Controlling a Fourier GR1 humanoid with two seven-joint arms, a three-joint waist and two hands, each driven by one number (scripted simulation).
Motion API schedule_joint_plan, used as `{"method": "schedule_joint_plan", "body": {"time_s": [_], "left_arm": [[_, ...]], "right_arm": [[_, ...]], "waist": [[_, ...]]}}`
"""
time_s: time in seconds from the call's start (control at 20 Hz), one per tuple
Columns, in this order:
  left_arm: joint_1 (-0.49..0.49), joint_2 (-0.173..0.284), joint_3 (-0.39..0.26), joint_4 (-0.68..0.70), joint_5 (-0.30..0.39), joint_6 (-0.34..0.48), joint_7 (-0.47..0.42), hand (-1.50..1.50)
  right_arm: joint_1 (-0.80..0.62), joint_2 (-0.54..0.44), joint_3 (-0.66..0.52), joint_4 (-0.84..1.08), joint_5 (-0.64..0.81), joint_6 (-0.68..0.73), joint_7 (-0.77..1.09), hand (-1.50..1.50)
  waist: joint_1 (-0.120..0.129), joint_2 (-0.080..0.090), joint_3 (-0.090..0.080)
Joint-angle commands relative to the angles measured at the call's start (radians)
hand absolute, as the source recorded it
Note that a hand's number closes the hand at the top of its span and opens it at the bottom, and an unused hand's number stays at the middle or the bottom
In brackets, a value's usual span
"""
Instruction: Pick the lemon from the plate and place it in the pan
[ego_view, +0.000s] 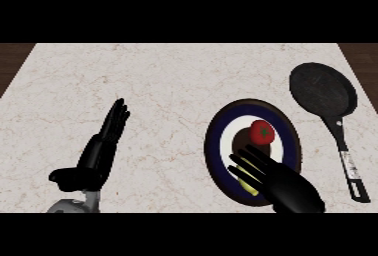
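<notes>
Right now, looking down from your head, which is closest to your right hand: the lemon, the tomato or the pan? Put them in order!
1. Lemon: on the plate, partly under the right hand's fingers.
2. Tomato: farther up the plate, just beyond the fingertips.
3. Pan: off the plate, at the counter's far right.

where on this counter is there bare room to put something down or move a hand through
Bare counter runs along the far edge, and between the left hand and the plate. A narrow strip separates plate and pan. The plate is crowded: a tomato, a yellow item, and the right hand over it.
</notes>
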Motion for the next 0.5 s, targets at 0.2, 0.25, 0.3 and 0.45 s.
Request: {"method": "schedule_joint_plan", "body": {"time_s": [0.2,0.25,0.3,0.45], "left_arm": [[-0.014,-0.011,0.087,0.03,-0.012,-0.083,0.006,0.0],[0.022,-0.073,0.023,0.074,-0.071,-0.036,-0.064,0.0],[0.006,-0.049,0.058,0.031,-0.034,-0.074,-0.012,0.0],[0.033,-0.042,0.07,0.068,-0.029,-0.105,-0.065,0.0]], "right_arm": [[-0.077,0.123,-0.002,0.108,0.092,0.021,0.029,-1.5],[-0.11,0.115,-0.038,0.161,0.078,0.024,0.012,-1.5],[-0.069,0.13,-0.032,0.188,0.097,-0.048,0.01,-1.5],[-0.123,0.153,-0.041,0.259,0.118,-0.031,0.016,-1.5]], "waist": [[0.0,0.001,0.0],[0.001,0.001,0.0],[0.0,0.001,0.0],[0.003,0.001,0.0]]}}
